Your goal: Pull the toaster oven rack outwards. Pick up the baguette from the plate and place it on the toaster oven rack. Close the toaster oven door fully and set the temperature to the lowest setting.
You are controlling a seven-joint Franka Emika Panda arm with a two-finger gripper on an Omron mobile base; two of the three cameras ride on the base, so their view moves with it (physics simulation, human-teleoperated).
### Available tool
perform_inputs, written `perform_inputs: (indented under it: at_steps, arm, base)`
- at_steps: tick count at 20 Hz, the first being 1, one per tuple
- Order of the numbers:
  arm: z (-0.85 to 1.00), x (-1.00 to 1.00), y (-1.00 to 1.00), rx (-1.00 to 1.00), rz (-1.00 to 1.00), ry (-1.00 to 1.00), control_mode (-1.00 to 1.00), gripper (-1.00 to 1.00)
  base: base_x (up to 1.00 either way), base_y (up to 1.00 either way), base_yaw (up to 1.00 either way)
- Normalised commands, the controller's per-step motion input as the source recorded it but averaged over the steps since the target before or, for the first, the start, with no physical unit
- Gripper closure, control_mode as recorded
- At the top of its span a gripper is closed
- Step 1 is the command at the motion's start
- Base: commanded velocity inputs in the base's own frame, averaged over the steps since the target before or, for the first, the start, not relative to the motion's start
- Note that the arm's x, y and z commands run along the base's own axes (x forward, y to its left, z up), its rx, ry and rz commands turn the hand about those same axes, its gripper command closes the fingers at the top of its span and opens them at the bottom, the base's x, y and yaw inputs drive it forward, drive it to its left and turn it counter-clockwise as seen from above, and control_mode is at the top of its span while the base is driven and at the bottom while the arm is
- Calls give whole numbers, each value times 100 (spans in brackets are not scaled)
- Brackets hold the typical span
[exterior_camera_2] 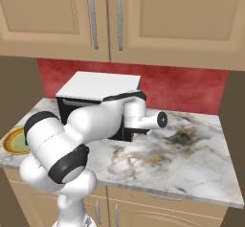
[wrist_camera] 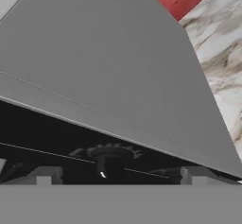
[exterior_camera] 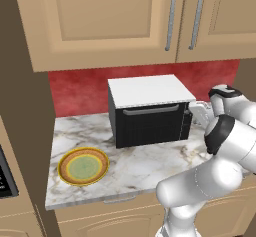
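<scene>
step: temperature knob; door (exterior_camera: 150,126) looks shut, plate (exterior_camera: 83,166) bare, so the bread is probably inside.
gripper: (wrist_camera: 118,176) released, jaws wide, holding nothing, tips either side of the knob (wrist_camera: 111,158).
oven: (exterior_camera: 145,90) on the counter (exterior_camera: 145,166), at 2 o'clock from the plate; I'm at its right end, by the control strip.
knob: dark, ridged, at 6 o'clock in the hand view, just ahead of the tips.
do well: centre on the knob, go straight in, close on the ridges, turn to the low stop.
risk: off-centre grip slips.
</scene>
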Motion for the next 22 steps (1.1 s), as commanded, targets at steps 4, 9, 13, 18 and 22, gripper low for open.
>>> perform_inputs:
  at_steps: [4, 9, 13, 18, 22]
  arm:
    - [-5, 9, -1, 0, 0, 0, -100, -100]
    - [-7, 13, 0, 0, 0, 0, -100, -100]
    - [0, 8, -1, 0, 0, 0, -100, -100]
    - [0, 8, -2, 0, 0, 0, -100, -100]
    - [0, 9, 0, 0, 0, 0, -100, -100]
  base:
    - [0, 0, 0]
    - [0, 0, 0]
    - [0, 0, 0]
    - [0, 0, 0]
    - [0, 0, 0]
